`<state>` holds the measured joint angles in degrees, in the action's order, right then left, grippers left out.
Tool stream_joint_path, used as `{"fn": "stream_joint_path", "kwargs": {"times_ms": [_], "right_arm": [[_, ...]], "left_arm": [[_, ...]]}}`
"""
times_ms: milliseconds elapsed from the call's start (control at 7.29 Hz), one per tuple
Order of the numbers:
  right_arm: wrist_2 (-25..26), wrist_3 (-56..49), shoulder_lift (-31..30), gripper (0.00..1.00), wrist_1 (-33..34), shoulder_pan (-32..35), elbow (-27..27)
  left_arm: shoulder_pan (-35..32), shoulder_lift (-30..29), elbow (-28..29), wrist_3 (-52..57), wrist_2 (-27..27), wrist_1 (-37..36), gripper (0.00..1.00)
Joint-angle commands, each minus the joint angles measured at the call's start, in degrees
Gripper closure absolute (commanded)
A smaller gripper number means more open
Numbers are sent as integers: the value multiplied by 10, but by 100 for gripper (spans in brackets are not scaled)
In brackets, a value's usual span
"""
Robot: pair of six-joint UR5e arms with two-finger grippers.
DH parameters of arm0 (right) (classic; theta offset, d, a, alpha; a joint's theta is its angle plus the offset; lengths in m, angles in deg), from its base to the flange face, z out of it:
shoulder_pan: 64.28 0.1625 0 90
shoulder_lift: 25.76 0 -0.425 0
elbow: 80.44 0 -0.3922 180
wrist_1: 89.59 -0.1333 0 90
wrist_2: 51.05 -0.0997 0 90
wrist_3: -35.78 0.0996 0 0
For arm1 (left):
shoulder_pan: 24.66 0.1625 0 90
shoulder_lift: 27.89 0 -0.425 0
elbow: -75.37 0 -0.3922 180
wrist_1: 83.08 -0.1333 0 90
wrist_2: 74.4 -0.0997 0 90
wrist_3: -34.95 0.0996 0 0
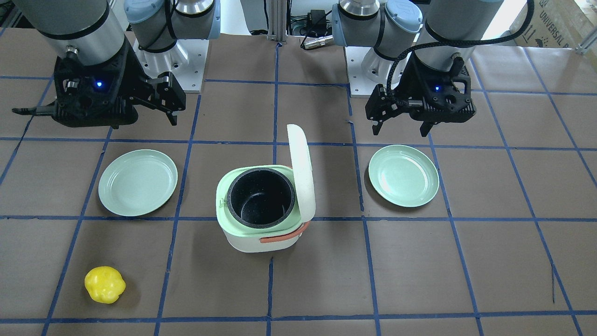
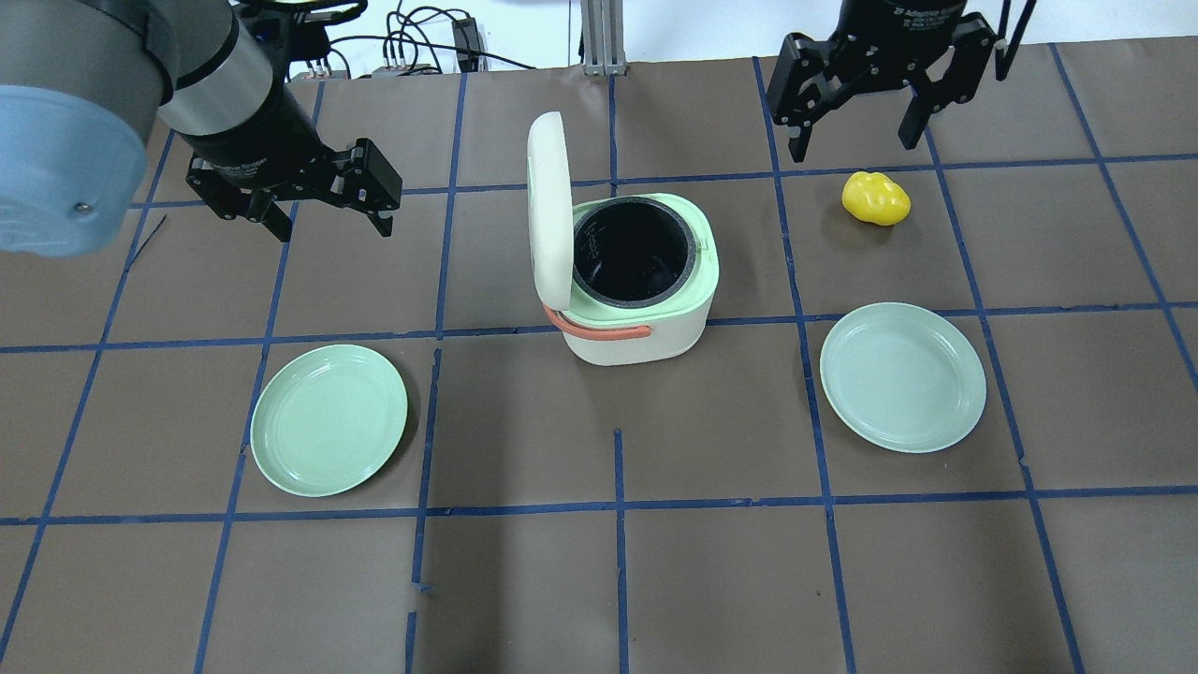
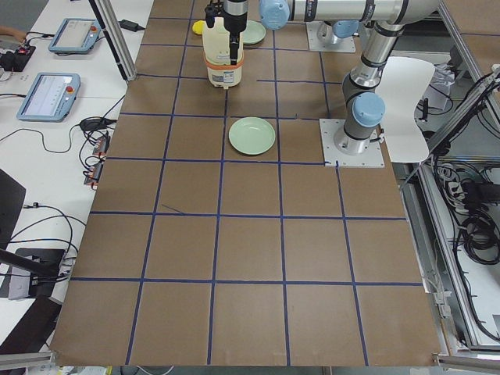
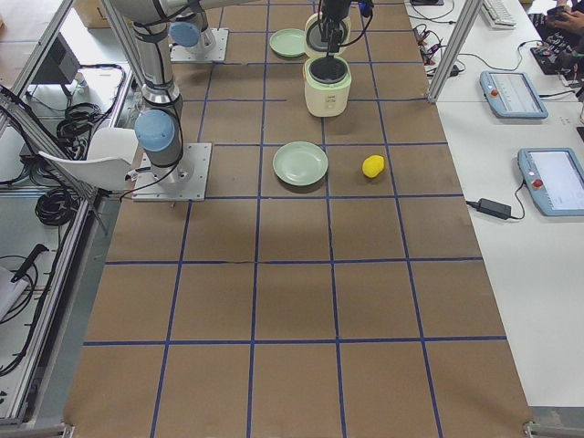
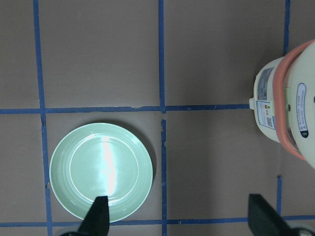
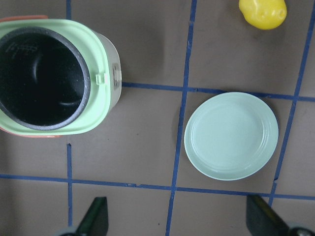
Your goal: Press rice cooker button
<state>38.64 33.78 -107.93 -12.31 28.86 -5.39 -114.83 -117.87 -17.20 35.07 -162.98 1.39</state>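
Yellow lump (image 1: 105,284) nearest front camera, lower left. Rice cooker (image 1: 263,210) mid-frame, lid (image 1: 301,172) standing upright. I judge shell rigid, light, may skid under press: brace body, no gripping. Left gripper (image 2: 332,225), right gripper (image 2: 854,145) both spread, empty. Sticker (image 5: 268,105) unreadable; box (image 1: 550,23), upper right, reads "UNIVERSAL".

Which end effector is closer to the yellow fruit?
Right. The right end effector and the yellow fruit share one side of the rice cooker; the left end effector hangs on the other.

Green plate (image 2: 328,419), second green plate (image 2: 902,376), yellow object (image 2: 876,198)
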Motion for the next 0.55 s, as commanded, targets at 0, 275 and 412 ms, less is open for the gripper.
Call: {"fn": "stream_joint_path", "kwargs": {"times_ms": [0, 275, 412], "right_arm": [[0, -2, -57, 0, 5, -21, 71], [-3, -2, -80, 0, 4, -29, 101], [-4, -1, -81, 0, 12, -30, 112]], "left_arm": [[0, 0, -1, 4, 2, -1, 0], [1, 0, -1, 9, 2, -1, 0], [1, 0, -1, 2, 3, -1, 0]]}}
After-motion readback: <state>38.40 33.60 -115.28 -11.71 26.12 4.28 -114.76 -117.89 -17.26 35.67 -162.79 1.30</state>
